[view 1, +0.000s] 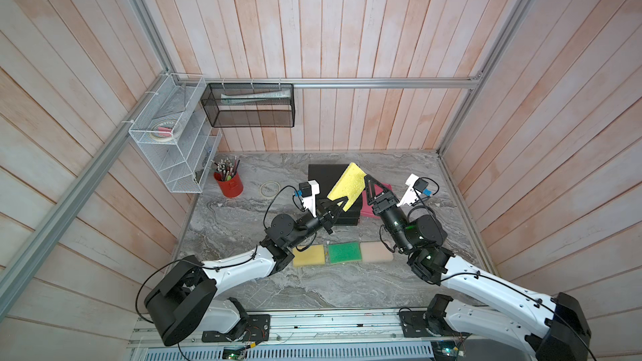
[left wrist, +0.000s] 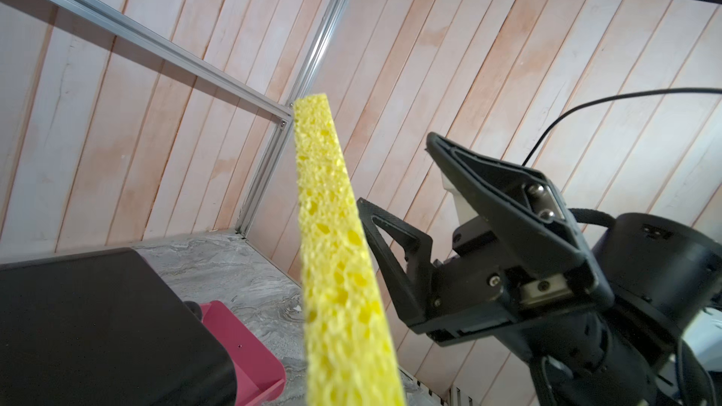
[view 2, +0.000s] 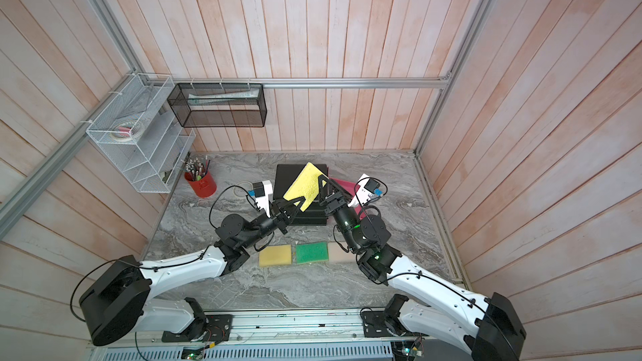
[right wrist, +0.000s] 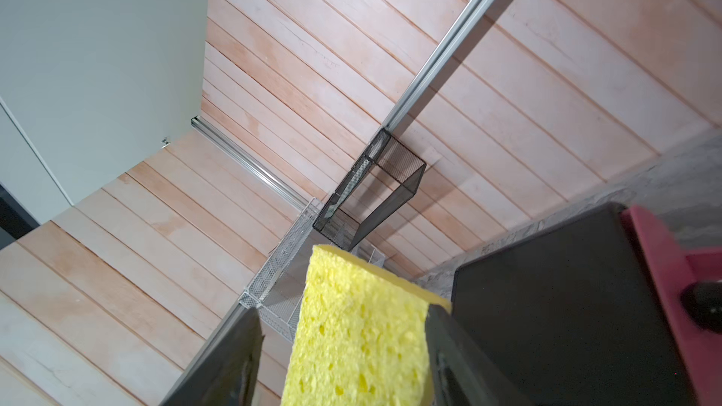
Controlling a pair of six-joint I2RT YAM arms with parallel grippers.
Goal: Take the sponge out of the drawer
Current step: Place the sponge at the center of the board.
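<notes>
A yellow sponge point(view 1: 347, 182) point(view 2: 305, 182) point(left wrist: 332, 248) point(right wrist: 359, 326) hangs tilted in the air over the black drawer unit point(view 1: 321, 173). The unit's pink drawer point(view 1: 367, 210) point(left wrist: 242, 345) stands pulled out to the right. My left gripper point(view 1: 342, 202) point(view 2: 300, 203) is shut on the sponge's near lower corner; its fingers are out of the left wrist view. My right gripper point(view 1: 370, 182) point(right wrist: 344, 312) is beside the sponge's far right edge with its jaws apart. One finger rests against the sponge and the other stands clear of it.
Three sponges lie in a row near the front: yellow point(view 1: 309, 255), green point(view 1: 344, 252) and beige point(view 1: 377, 251). A red pen cup point(view 1: 229, 184) and a tape roll point(view 1: 270, 188) sit at back left. A white wire rack point(view 1: 173, 140) and a black mesh basket point(view 1: 250, 105) hang on the walls.
</notes>
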